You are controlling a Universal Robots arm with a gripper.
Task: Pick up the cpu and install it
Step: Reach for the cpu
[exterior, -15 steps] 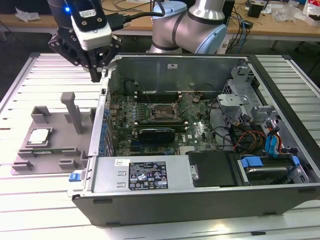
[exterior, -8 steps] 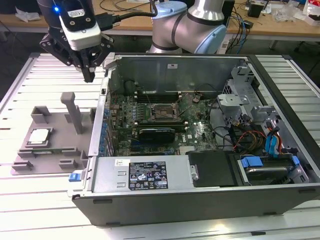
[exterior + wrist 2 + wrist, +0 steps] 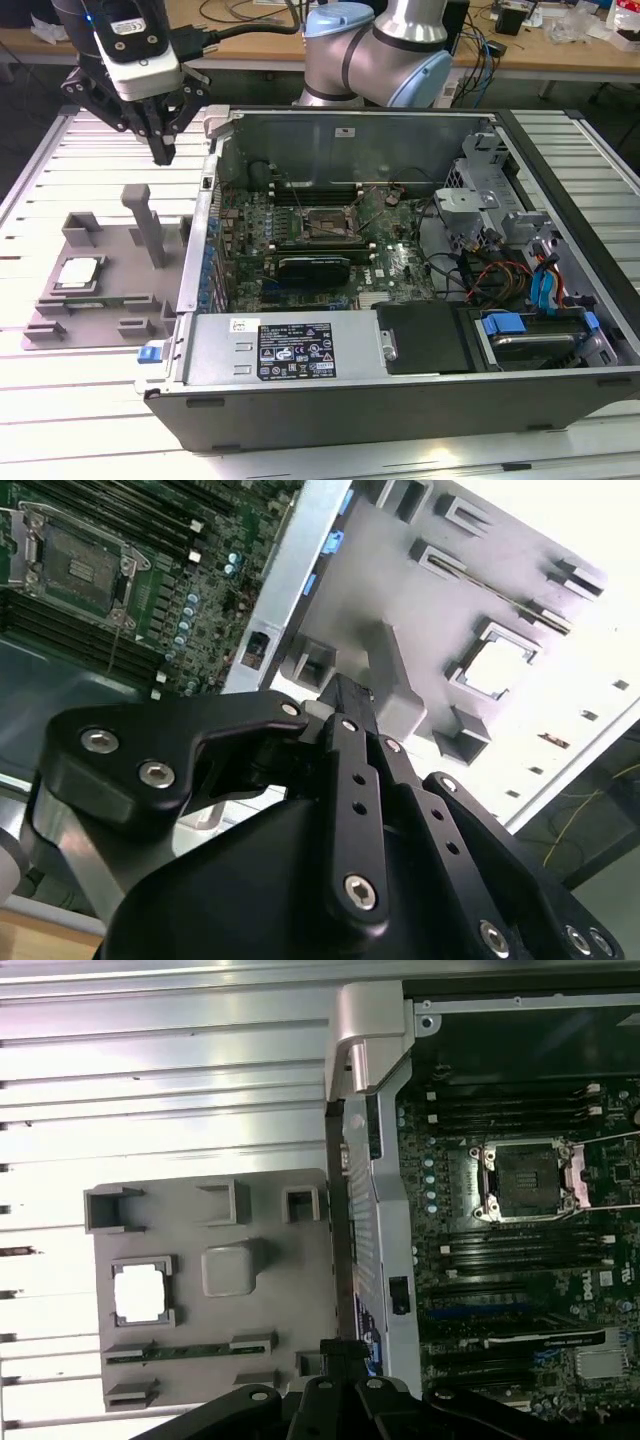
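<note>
The cpu (image 3: 78,272), a small square chip with a silvery-white top, lies flat in a recess of the grey plastic tray (image 3: 112,300) at the exterior view's left. It also shows in both wrist views (image 3: 497,666) (image 3: 140,1293). My gripper (image 3: 162,152) hangs high above the tray's edge beside the computer case, fingers pointing down, shut and holding nothing. In both wrist views its fingertips (image 3: 350,692) (image 3: 340,1348) stand apart from the chip, nearer the tray's upright post (image 3: 232,1268). The empty socket (image 3: 325,225) (image 3: 525,1180) sits on the motherboard inside the open computer case.
The open computer case (image 3: 400,350) lies on its side beside the tray, its raised metal wall (image 3: 200,240) between tray and motherboard. A tall grey post (image 3: 150,225) rises from the tray. Cables, a drive cage (image 3: 480,190) and a power supply fill the case. The slatted table (image 3: 90,140) extends behind the tray.
</note>
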